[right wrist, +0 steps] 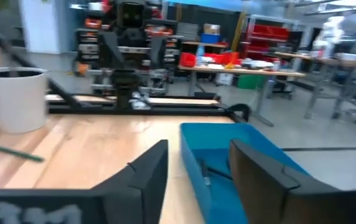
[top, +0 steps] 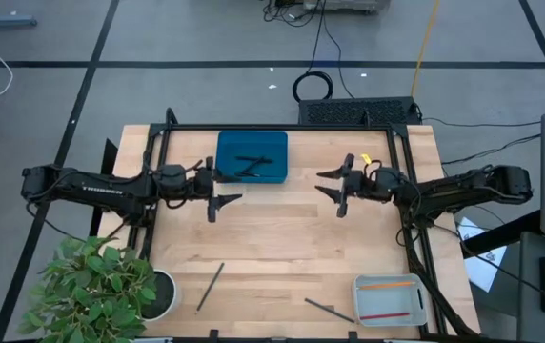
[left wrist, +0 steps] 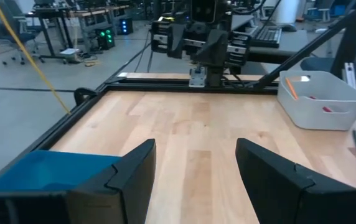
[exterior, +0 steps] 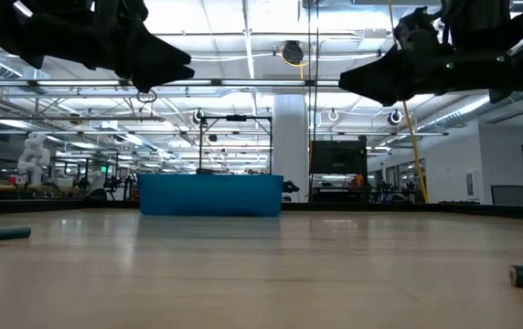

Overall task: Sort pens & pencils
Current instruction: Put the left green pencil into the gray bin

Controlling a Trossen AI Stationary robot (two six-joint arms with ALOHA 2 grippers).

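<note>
Both the left gripper [top: 223, 196] and right gripper [top: 334, 187] are held partly open and empty at mid-frame, seemingly poised for the two dark pencils [top: 210, 286] left at the lower centre, while pens [top: 251, 164] lie in the blue tray [top: 225, 143] at upper centre and orange and red pencils in the white tray [top: 357, 303] at lower right.

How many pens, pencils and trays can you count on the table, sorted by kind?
Black pens in the blue tray: 3
Dark pencils loose on the table: 2
Orange pencil in the white tray: 1
Red pencil in the white tray: 1
Trays: 2
Total: 9
</note>
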